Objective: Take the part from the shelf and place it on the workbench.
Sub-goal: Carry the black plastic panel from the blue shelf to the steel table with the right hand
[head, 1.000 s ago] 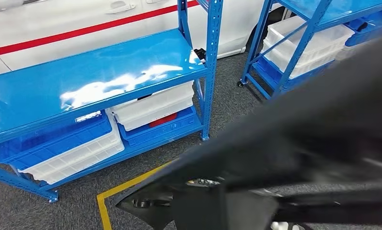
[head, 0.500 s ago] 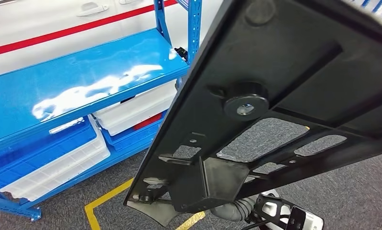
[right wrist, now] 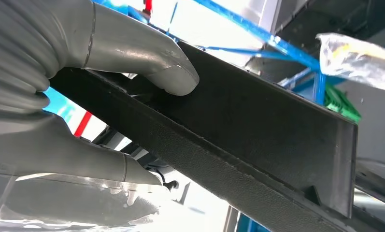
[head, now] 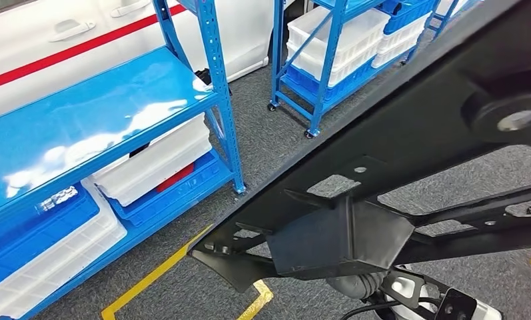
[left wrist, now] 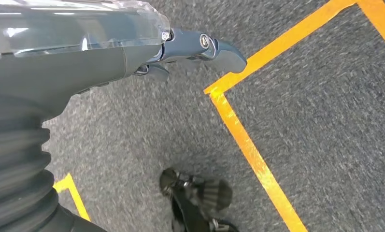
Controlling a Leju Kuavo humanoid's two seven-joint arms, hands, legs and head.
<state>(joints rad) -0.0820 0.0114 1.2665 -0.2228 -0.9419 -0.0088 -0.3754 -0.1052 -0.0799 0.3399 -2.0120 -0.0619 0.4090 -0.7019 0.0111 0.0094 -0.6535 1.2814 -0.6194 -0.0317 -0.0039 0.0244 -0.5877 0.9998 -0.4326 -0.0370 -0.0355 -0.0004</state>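
Black moulded plastic part (head: 409, 153): long ribbed panel, carried across the head view, off the blue shelf (head: 82, 127), tilted, near end low and just beside the yellow floor tape (head: 149, 280)

Right hand (right wrist: 108, 111): clamped on one long edge of the part, thumb pressed on the flat textured face, fingers wrapped under the lip

Left hand (left wrist: 195, 48): hanging over grey carpet, holding nothing; fingers reaching out past the cover, hand open

Position relative to the blue shelf: part in front of it and well apart from its bare top level; white crates (head: 156, 160) on the level below; second blue rack (head: 329, 53) beyond the shelf. No workbench in sight

Handling, judged from shape alone:
- Probably light for its length, stiff along the ribs, liable to flex and swing at the free end
- Textured face likely to give fair grip; thin edge likely to pivot under a one-sided hold
- Best hold: along the lipped edge near mid-length, or at the boxed bracket (head: 346, 237) under the panel
- Risk: long free end striking shelf uprights during a turn

Step in hand: transport toward the workbench, placement not yet done
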